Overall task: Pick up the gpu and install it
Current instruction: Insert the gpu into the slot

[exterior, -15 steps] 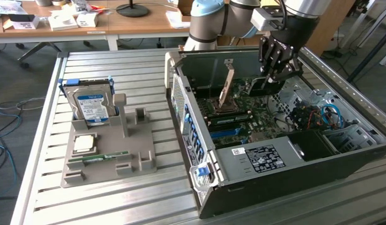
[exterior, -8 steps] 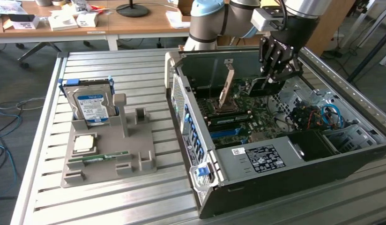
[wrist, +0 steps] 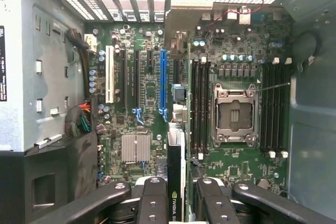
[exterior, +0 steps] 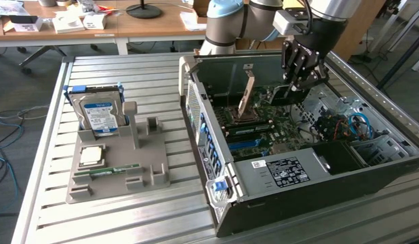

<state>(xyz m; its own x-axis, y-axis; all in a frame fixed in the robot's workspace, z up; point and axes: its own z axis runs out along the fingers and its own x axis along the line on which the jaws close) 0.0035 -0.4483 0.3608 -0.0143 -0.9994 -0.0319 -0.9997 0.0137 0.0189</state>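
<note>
Right now the jaws are clamped on the gpu [wrist: 177,177], holding it edge-on above the motherboard [wrist: 118,121] inside the computer case [exterior: 264,208], and if it comes down beside the blue slot [wrist: 163,77] it could jam or bend.

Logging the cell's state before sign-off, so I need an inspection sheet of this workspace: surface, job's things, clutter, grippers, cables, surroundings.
Surface: slatted metal table carrying a grey fixture tray and an open computer case.
Job's things: gpu seen edge-on, held over the motherboard inside the case.
Clutter: hard drive upright, processor chip and memory stick, all on the tray.
Grippers: gripper inside the case, jaws closed on the gpu.
Cables: blue cables inside the case; loose cables on the floor at the exterior view's left.
Surroundings: wooden desks behind, with boxes and a lamp base.
</note>
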